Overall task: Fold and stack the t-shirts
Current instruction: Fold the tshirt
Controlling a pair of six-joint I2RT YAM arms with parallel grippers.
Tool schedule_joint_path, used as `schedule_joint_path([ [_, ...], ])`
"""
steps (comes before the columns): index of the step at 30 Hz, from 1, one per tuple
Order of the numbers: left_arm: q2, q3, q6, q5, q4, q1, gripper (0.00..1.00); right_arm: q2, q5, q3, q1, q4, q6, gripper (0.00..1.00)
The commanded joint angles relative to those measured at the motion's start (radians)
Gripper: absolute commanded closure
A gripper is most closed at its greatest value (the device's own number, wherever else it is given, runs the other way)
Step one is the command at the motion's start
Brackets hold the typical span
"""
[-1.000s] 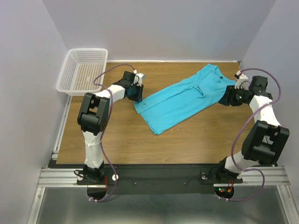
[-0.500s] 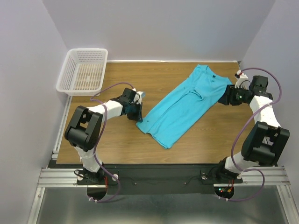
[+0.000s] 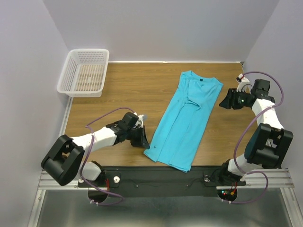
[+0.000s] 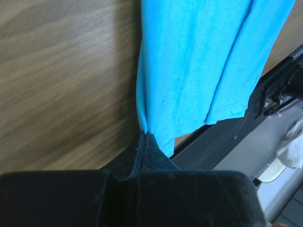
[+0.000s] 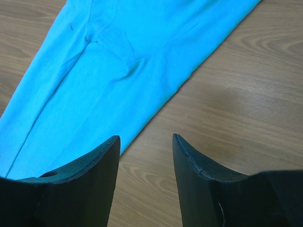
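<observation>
The turquoise t-shirt (image 3: 185, 120) lies folded into a long narrow strip on the wooden table, with its neckline and a small dark mark at the far end and its hem at the near edge. My left gripper (image 3: 145, 144) is low at the hem's left corner and shut on a pinch of that cloth. In the left wrist view the t-shirt (image 4: 199, 61) runs straight out from the left gripper (image 4: 146, 135). My right gripper (image 3: 222, 101) stands open just right of the shoulder end. In the right wrist view the right gripper (image 5: 145, 137) is over bare wood beside the t-shirt (image 5: 118, 61).
A white mesh basket (image 3: 87, 71) sits at the table's far left corner. The black mounting rail (image 3: 156, 172) runs along the near edge, right under the shirt's hem, and also shows in the left wrist view as the rail (image 4: 222, 137). Walls close in on the left, back and right.
My left gripper closed on the hem corner and pulled it toward the near edge. The shirt swung from a diagonal lie to nearly lengthwise. The right gripper barely moved.
</observation>
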Motion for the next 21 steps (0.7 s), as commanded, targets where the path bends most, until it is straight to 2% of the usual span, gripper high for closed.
schedule_joint_path([
  [1,-0.083,-0.026,-0.104,-0.021,0.014,-0.008,0.93,0.009,-0.034,-0.007,-0.004,0.053,-0.006,0.46],
  [2,-0.1,0.002,-0.101,-0.095,-0.008,-0.008,0.85,0.012,-0.034,-0.008,-0.004,0.054,-0.006,0.46],
  [3,-0.143,0.022,-0.096,-0.135,-0.049,-0.008,0.6,0.016,-0.034,-0.011,-0.004,0.054,-0.007,0.46],
  [4,-0.16,0.043,-0.091,-0.178,-0.069,-0.008,0.5,0.02,-0.031,-0.011,-0.004,0.054,-0.007,0.46],
  [6,-0.179,0.118,-0.052,-0.275,-0.098,-0.005,0.4,0.024,-0.026,-0.014,-0.006,0.056,-0.01,0.46],
  [9,-0.131,0.212,0.02,-0.315,-0.089,0.025,0.38,0.033,-0.019,-0.011,-0.004,0.059,-0.012,0.46],
  [11,-0.09,0.253,0.063,-0.274,-0.04,0.064,0.38,0.038,-0.017,-0.01,-0.004,0.062,-0.009,0.46],
  [14,0.051,0.37,0.154,-0.182,0.076,0.119,0.37,0.046,-0.017,-0.013,-0.004,0.077,-0.003,0.46],
  [16,0.224,0.538,0.204,-0.11,0.111,0.136,0.37,0.05,-0.017,-0.014,-0.004,0.087,0.004,0.46],
  [17,0.354,0.679,0.215,-0.088,0.115,0.144,0.37,0.055,-0.015,-0.013,-0.004,0.091,0.01,0.46],
  [20,0.545,0.897,0.231,0.01,0.107,0.144,0.37,0.05,-0.011,-0.016,-0.004,0.109,0.027,0.46],
  [21,0.658,1.036,0.229,0.025,0.096,0.142,0.37,0.046,-0.009,-0.017,-0.004,0.114,0.033,0.46],
])
